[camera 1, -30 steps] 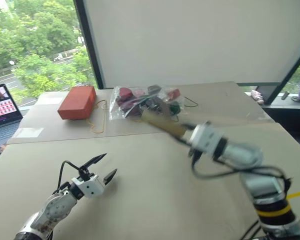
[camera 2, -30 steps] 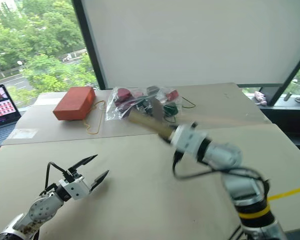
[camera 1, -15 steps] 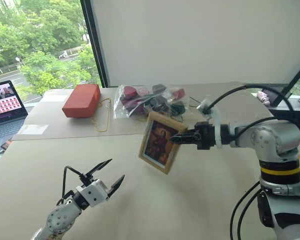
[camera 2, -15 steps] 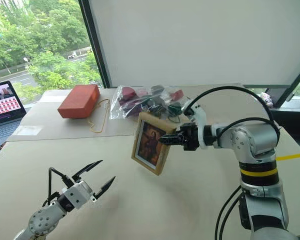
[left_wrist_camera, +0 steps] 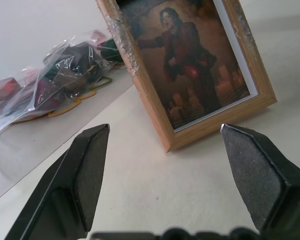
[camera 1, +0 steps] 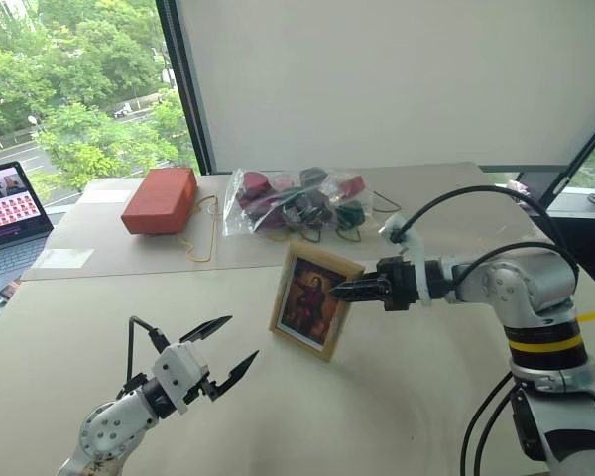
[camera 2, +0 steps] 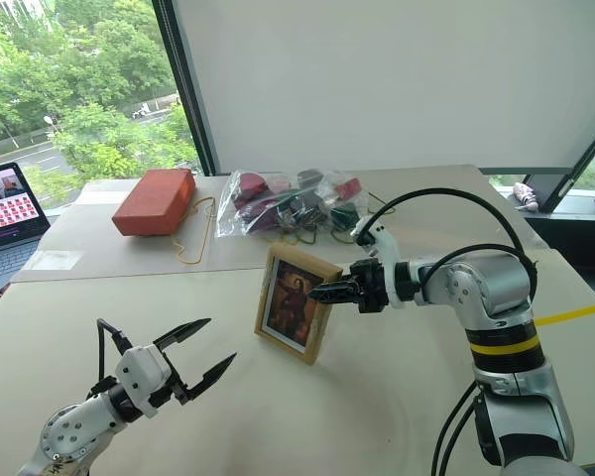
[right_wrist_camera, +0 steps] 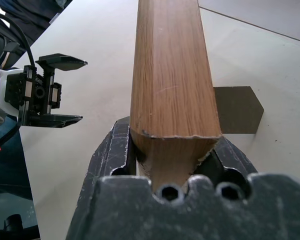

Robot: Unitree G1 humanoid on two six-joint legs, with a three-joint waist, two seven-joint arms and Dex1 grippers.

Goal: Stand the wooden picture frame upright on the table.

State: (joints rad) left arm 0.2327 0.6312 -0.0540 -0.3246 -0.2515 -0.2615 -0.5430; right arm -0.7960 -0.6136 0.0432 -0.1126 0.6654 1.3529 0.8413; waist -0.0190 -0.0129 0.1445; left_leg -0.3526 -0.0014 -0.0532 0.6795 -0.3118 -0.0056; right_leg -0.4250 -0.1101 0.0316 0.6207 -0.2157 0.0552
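A small, light-wood rectangular picture frame [camera 1: 315,301] with a reddish portrait stands near mid-table [camera 1: 397,416], its right edge clamped by the right gripper [camera 1: 339,290]. Likely light, rigid, possibly glazed; best held by edges. Left gripper [camera 1: 221,350] hangs spread, empty.

Bright window daylight, soft shadows, sharp
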